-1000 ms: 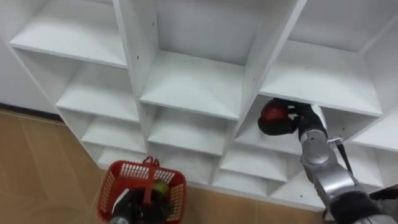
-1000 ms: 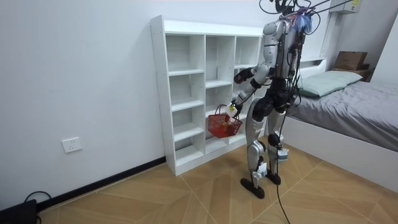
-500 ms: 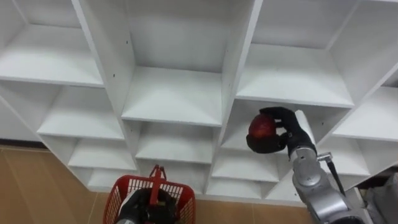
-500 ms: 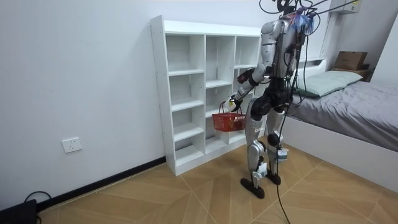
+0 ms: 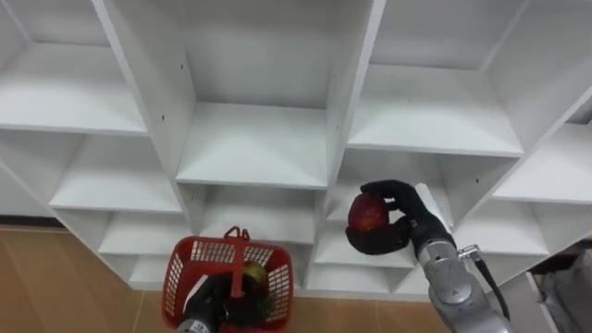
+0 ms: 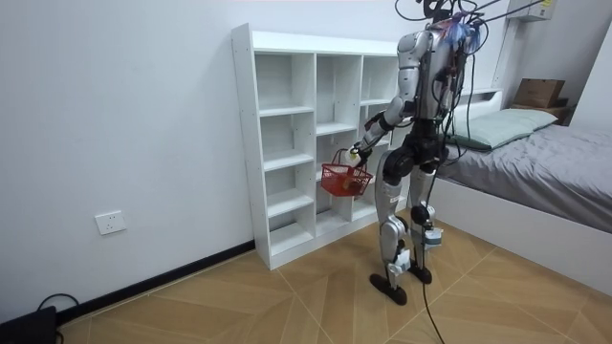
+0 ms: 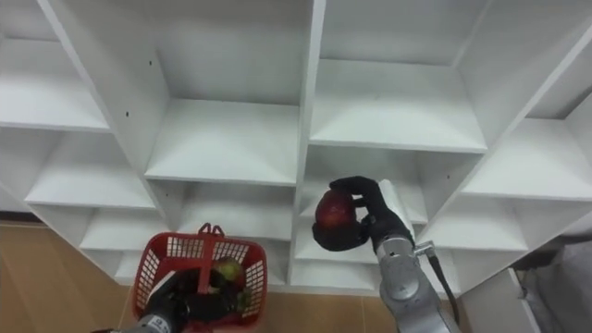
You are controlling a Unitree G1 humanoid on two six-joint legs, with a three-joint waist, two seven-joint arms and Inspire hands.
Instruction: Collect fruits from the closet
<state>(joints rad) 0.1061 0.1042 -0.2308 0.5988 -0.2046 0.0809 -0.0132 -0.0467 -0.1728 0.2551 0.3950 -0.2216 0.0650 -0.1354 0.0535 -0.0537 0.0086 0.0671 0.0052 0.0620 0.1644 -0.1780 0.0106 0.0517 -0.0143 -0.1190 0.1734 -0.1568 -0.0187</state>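
Since the earlier frame the right hand (image 5: 398, 225), curled round the apple (image 5: 368, 213), has moved left; centre it over the basket (image 5: 181, 277), gripped by the left hand (image 5: 209, 305), before opening.

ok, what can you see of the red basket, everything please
The basket is red, plastic by its look, with slotted mesh walls, an open top and a hoop handle standing upright. It hangs off the floor before the lower shelves of the white closet, carried by the left robot hand curled at the handle. A yellow-green fruit lies inside.
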